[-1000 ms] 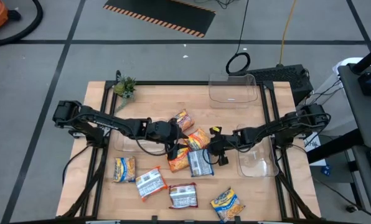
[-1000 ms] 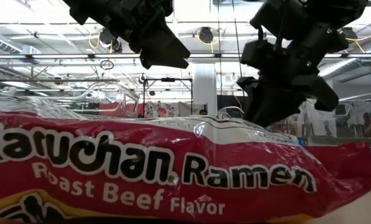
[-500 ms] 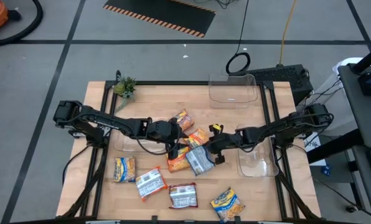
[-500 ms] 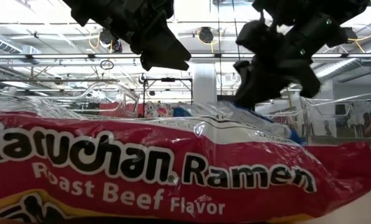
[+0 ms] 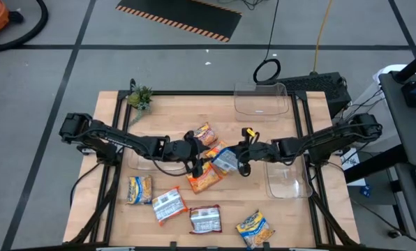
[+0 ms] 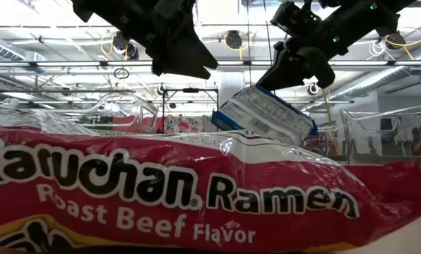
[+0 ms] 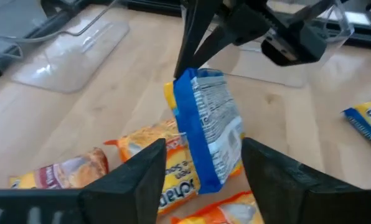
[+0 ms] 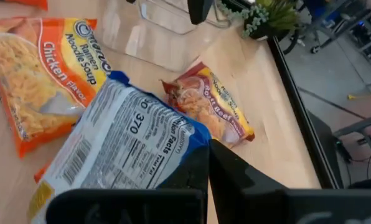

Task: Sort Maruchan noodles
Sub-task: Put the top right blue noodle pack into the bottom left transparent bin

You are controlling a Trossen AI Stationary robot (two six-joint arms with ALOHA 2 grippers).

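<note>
Right gripper (image 5: 237, 155) pinches a blue-edged noodle packet (image 5: 224, 160), lifted above the middle of the table (image 5: 264, 132). Left gripper (image 5: 197, 161), fingers spread wide, hovers beside it over the orange packets (image 5: 204, 178).

both dark arms reach inward over the middle of the tabletop (image 5: 278, 209), their wrists nearly meeting. the right gripper (image 5: 241, 155) is raised off the surface, jaws pinched together on a blue-edged noodle packet (image 6: 265, 115). the left gripper (image 5: 196, 159) hovers just beside it, jaws spread apart.
</note>
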